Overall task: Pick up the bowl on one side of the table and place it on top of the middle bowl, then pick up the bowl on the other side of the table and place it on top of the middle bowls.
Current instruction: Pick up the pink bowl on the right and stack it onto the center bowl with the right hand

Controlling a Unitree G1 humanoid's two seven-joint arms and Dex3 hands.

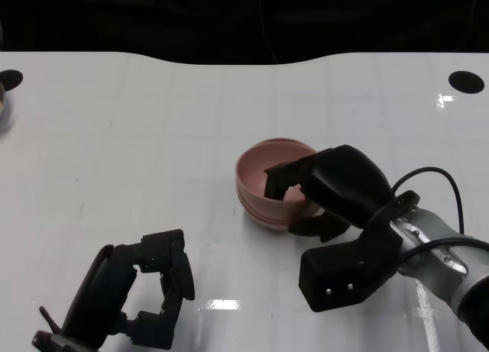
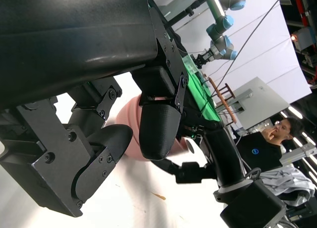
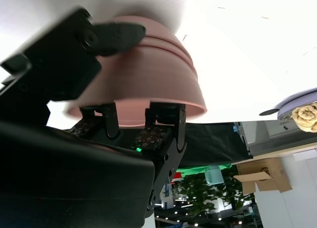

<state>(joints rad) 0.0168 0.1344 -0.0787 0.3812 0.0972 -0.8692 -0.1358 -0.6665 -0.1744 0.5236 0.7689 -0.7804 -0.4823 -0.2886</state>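
— Where are the pink plastic bowls (image 1: 267,185) now?

— Nested in one stack on the glossy white table (image 1: 153,138), about the middle, somewhat nearer its front edge. The black right hand (image 1: 336,188) grips the rim of the top bowl, fingers inside, thumb outside.

— And the black left hand (image 1: 145,287)?

— It holds nothing, fingers closed, near the front edge, well apart from the stack.
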